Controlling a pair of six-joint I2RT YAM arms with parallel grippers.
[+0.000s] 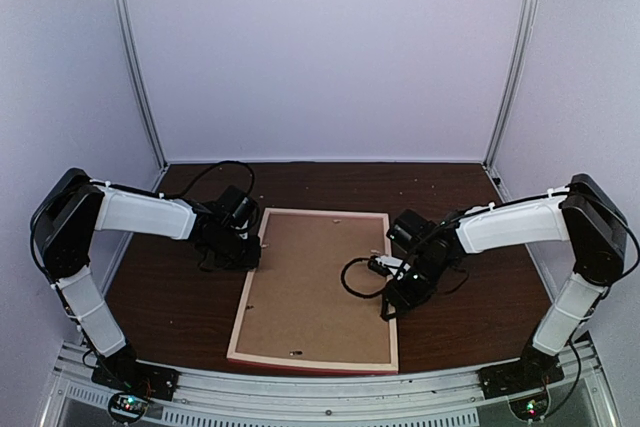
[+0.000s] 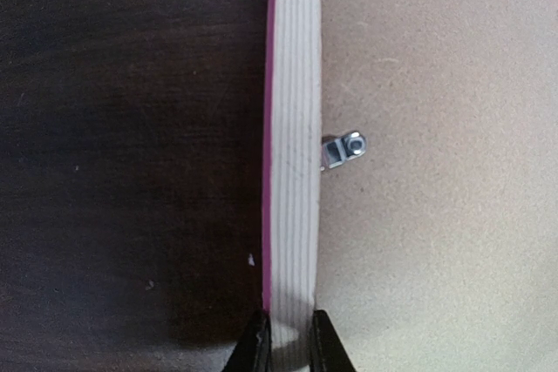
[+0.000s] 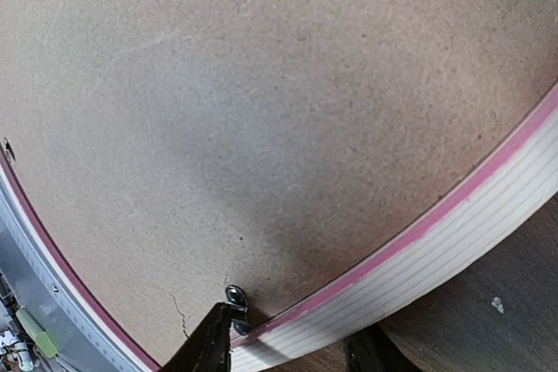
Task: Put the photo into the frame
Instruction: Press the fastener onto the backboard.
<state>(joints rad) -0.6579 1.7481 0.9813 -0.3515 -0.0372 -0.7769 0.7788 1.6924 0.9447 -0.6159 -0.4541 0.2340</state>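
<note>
Frame (image 1: 310,360) lay face down in the middle of the table (image 1: 160,297), its brown backing board (image 1: 315,282) uppermost. I could see no photo anywhere (it may have sat beneath the board, I couldn't tell). On the left, my left gripper (image 2: 290,348) was pinched across the pale wood rail, near a metal turn tab (image 2: 344,148). On the right, the right gripper (image 3: 288,350) straddled the opposite rail, though I couldn't tell whether its fingers pressed. I judged the frame light and stiff yet thin, liable to twist or slip, so best held by the rails, never the board.
</note>
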